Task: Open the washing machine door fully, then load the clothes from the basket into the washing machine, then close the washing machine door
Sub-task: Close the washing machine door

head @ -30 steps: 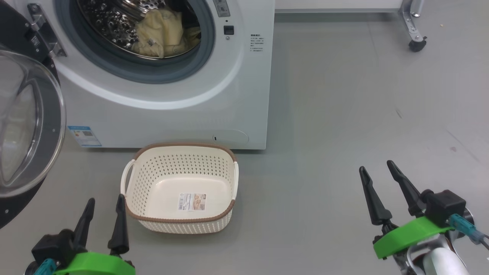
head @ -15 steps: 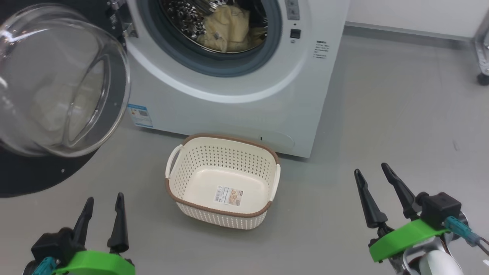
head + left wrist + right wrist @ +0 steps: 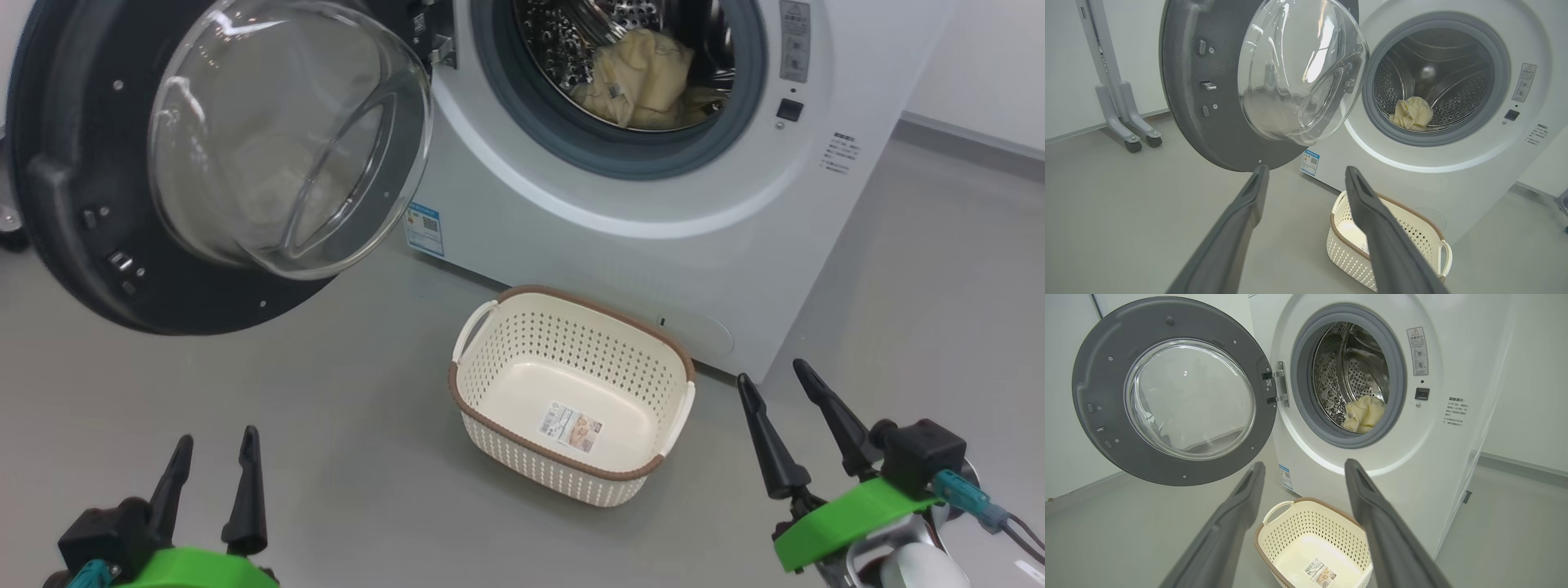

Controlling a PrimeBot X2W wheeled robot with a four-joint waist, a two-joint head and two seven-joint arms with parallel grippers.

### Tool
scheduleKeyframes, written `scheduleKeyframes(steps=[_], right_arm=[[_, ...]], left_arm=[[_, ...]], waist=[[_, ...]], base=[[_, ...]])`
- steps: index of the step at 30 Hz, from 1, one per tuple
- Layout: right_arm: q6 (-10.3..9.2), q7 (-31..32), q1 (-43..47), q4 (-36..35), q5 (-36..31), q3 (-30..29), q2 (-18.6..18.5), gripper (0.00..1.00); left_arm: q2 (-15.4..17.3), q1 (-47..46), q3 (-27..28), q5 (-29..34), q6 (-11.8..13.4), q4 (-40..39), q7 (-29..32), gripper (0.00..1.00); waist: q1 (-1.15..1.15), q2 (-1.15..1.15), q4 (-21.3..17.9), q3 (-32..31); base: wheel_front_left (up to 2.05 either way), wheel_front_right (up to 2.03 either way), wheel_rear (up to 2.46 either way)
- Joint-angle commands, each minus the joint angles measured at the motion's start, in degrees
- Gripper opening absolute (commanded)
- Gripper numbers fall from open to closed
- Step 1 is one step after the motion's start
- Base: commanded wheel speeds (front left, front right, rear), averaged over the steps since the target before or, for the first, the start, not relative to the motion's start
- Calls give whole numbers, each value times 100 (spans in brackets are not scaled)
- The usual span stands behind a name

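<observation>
Black tapered fingers [image 3: 246, 490], green wrist collars [image 3: 849, 510], teal plugs [image 3: 963, 492], pale forearm [image 3: 910, 569].

clothes [image 3: 641, 77] in washing machine [image 3: 702, 237] drum, basket [image 3: 522, 384] before it (on floor), door [image 3: 73, 212] left

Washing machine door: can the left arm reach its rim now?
Probably yes: the door stands open on the left side, the left gripper is open, and only bare floor lies between them.

The washing machine door [image 3: 1173, 392] stands swung wide at the upper left, hinged to the washing machine [image 3: 1412, 469] on its right. The clothes [image 3: 1363, 414] lie in the drum [image 3: 1349, 367]. At bottom centre, the basket [image 3: 1310, 524] sits on the floor [image 3: 1126, 522], between the spread fingers [image 3: 1376, 531] of the right tool [image 3: 1304, 464].
</observation>
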Motion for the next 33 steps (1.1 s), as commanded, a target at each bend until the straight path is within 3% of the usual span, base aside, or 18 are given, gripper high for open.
scheduleKeyframes(steps=[1,10,33], right_arm=[[-15,-39,-127,-179,26,107,-16,100],[-15,-39,-239,-138,100,338,-14,100],[-15,-39,-280,-55,108,390,-13,100]], left_arm=[[167,-237,278,18,45,-214,-4,100],[248,-107,332,4,132,-381,13,100],[260,-106,259,0,195,-398,-14,100]], waist=[[0,0,169,-54],[0,0,467,-14],[0,0,450,1]], base=[[0,0,0],[0,0,0],[0,0,0]])
